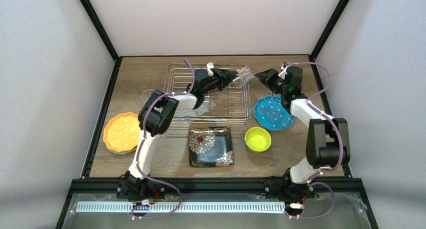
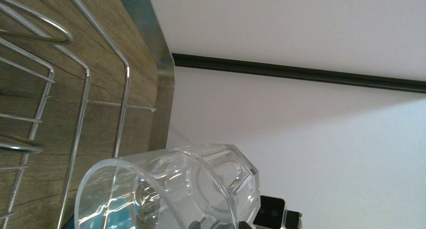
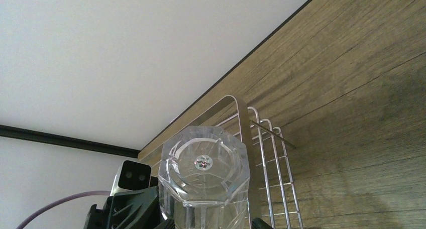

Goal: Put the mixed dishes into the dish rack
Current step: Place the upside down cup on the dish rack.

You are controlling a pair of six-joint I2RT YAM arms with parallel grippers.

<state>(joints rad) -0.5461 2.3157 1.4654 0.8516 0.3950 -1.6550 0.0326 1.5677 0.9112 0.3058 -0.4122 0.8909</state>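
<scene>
A clear glass cup [image 1: 245, 76] hangs tilted in the air over the right end of the dish rack [image 1: 177, 104]. My left gripper [image 1: 234, 78] is shut on its mouth end. In the left wrist view the cup [image 2: 201, 184] fills the lower frame, rim toward the camera. My right gripper [image 1: 262, 77] faces the cup's base from the right, open, jaws wide. In the right wrist view the cup's base [image 3: 205, 163] sits just ahead of the fingertips [image 3: 258, 223]. The rack's wires [image 3: 263, 153] show behind it.
Left of the rack are an orange dotted plate [image 1: 122, 132] and a second glass cup [image 1: 149, 95]. A black floral plate [image 1: 211, 146] and a yellow-green bowl [image 1: 257, 139] lie in front. A blue dotted plate [image 1: 274, 114] lies under the right arm.
</scene>
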